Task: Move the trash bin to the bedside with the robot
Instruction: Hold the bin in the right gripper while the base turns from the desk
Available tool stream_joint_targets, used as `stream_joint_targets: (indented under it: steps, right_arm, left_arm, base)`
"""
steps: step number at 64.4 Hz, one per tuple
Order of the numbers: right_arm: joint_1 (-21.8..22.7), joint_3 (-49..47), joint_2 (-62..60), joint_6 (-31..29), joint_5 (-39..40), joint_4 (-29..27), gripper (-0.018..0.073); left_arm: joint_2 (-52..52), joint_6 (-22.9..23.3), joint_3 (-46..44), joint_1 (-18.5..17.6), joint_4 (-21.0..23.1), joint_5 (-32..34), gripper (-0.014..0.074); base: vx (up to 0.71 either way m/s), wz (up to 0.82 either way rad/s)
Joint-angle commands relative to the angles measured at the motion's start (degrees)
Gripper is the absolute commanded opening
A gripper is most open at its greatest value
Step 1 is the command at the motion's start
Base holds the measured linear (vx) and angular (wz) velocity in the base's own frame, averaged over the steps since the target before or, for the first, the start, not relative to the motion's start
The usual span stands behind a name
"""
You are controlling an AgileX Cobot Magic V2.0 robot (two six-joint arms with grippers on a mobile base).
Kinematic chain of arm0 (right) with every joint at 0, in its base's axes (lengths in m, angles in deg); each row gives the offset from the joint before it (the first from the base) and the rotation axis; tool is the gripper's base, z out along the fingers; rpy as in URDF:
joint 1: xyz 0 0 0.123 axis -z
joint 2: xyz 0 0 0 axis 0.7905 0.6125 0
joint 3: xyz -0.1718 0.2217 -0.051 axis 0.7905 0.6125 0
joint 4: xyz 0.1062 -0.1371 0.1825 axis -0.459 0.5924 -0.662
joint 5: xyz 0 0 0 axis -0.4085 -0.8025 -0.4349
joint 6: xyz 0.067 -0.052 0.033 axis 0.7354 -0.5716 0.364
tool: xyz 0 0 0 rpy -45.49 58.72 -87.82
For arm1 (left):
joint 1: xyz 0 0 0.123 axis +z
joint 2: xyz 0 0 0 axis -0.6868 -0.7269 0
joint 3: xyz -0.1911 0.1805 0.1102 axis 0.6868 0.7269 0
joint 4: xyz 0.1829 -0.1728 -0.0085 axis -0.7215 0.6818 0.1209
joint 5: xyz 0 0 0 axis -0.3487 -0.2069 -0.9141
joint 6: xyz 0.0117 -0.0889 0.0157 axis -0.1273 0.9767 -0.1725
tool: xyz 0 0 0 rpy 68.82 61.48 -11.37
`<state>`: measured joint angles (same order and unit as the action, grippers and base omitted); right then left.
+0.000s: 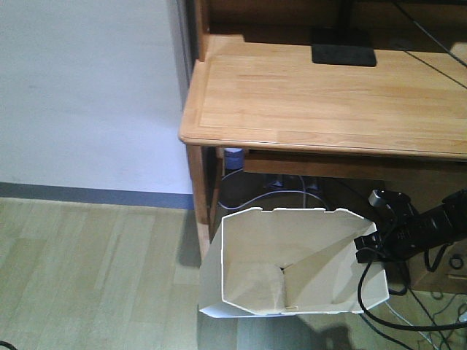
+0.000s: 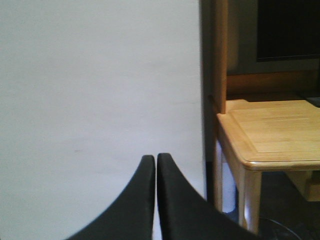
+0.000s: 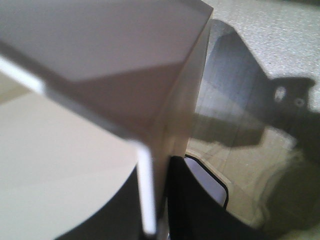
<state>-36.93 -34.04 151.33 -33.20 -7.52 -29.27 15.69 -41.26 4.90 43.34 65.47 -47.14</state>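
Thin side wall of the trash bin [image 1: 292, 237] is pinched in the right pincer [image 1: 367, 246], presumably so it can be dragged. The bin sits just left of it, under the counter [image 1: 321, 95] edge. Left pincer [image 2: 155, 167] is closed on nothing. No bed is seen.

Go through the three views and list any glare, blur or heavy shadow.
Front view: pale glare on the desk at right, deep shade beneath it, a diagonal shadow inside the trash bin. Left wrist view: the left fingers are featureless black against a plain wall. Right wrist view: the bin's wall is too close and blurred; a hard shadow lies on the floor.
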Motion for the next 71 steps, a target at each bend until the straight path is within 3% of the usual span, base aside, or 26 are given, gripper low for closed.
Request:
stream_joint_targets:
  steps: [1, 71]
  right_arm:
    - [0.22, -0.52, -3.93, -0.17, -12.33, -3.08, -0.0005]
    - [0.22, -0.52, -3.93, -0.17, -12.33, -3.08, -0.0005]
  left_arm:
    - [0.86, 0.79, 0.67, -0.37, 0.54, 4.27, -0.0006]
    - [0.86, 0.79, 0.67, -0.37, 0.54, 4.27, -0.0006]
  base:
    - [-0.07, 0.28]
    - [-0.07, 0.43]
